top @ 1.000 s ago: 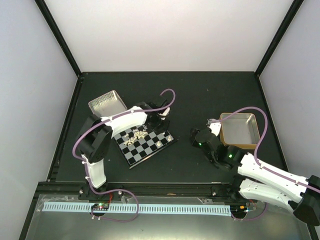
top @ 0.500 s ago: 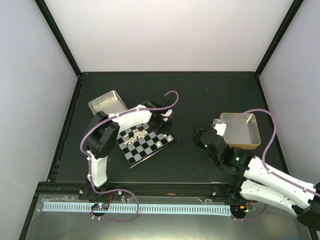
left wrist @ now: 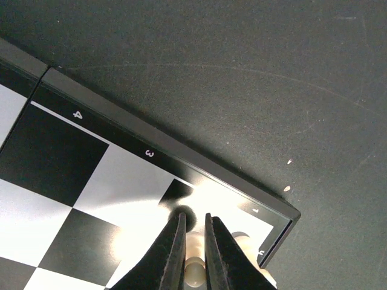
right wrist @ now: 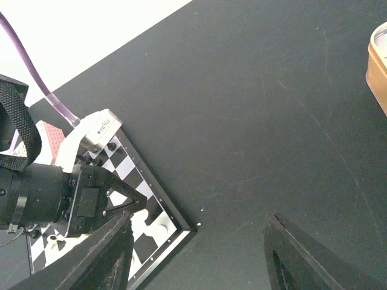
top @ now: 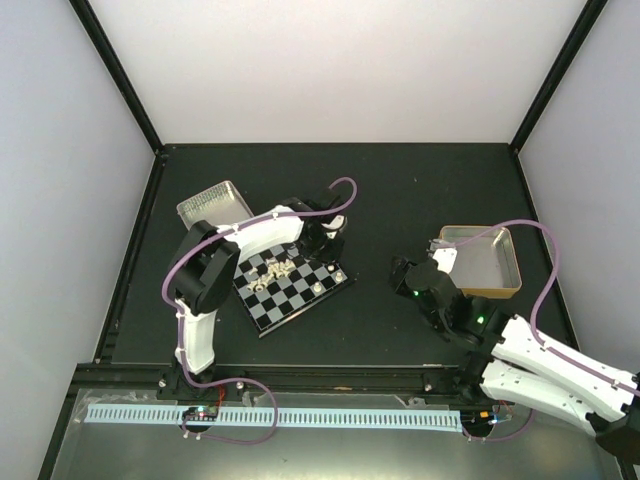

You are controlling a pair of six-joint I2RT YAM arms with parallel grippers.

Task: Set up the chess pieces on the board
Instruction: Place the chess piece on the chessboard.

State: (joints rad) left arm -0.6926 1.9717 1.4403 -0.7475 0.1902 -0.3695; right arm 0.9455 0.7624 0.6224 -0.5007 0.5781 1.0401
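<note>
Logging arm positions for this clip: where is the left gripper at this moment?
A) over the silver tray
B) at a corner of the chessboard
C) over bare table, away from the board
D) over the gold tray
B: the left wrist view shows the left gripper at a corner of the board, with a cream-white chess piece between its nearly closed fingers.
</note>
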